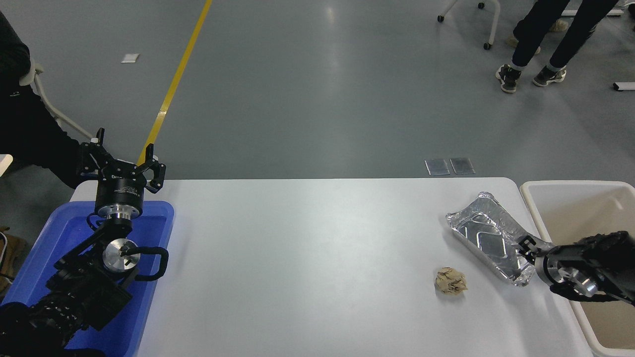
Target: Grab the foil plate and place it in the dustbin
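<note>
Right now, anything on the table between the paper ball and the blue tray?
No. In the head view that stretch of white table is bare from the paper ball across to the blue tray.

A blue plastic tray (34, 258) sits at the left end of the white table (297, 258). A small crumpled brown paper ball (450, 281) lies on the table toward the right side. Behind the table, a yellow line (173, 84) crosses the grey floor, and a person's legs (540, 39) stand at the top right.
</note>
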